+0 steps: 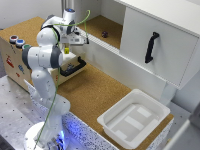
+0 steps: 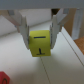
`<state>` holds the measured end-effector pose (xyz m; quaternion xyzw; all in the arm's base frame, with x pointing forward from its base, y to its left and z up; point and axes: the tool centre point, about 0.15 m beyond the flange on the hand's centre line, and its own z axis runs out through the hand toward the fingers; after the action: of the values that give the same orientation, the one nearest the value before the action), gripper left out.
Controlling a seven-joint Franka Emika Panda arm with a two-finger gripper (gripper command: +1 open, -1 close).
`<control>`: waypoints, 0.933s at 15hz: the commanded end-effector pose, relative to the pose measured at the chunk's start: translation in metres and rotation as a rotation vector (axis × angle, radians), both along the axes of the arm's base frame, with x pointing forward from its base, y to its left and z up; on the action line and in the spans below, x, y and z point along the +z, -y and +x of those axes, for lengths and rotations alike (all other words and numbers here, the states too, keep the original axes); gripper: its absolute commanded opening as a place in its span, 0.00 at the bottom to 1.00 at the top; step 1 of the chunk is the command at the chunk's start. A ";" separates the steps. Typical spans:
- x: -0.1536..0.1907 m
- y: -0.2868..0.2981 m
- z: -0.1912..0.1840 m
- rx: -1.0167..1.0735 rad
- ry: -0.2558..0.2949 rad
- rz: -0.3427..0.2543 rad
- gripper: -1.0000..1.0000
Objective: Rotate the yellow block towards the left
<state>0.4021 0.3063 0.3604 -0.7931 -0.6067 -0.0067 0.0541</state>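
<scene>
The end effector [image 2: 40,36] has its two fingers [image 2: 22,27] closed against the sides of the yellow block [image 2: 40,44], one finger on each flank, so it is clamped on the block. In the wrist view the block sits squarely between the fingertips with a pale surface [image 2: 70,60] under it; whether it rests on that surface or is lifted just clear cannot be told. In the exterior view the yellow block [image 1: 66,50] shows as a small bright spot just under the end effector [image 1: 67,47], toward the exterior view's left, above the cork-topped surface [image 1: 95,92] and near a black handle [image 1: 74,67].

The grasp looks made, so the step in hand appears to be the turn itself. The next move calls for a wrist rotation to the left while keeping the grip firm and the block level, so it does not slip or tip.

Further out, a white tray [image 1: 134,118] lies well apart at the near right, and a white cabinet door with a black handle [image 1: 151,47] stands at the far right.
</scene>
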 end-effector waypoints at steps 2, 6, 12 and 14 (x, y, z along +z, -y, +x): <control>-0.021 -0.013 -0.002 0.264 0.052 -0.171 0.00; -0.019 -0.008 -0.005 0.271 0.056 -0.115 0.00; -0.018 -0.004 -0.011 0.198 0.049 -0.081 1.00; -0.007 -0.002 -0.014 0.209 0.068 -0.068 1.00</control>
<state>0.3942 0.3124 0.3429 -0.7214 -0.6923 0.0155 0.0030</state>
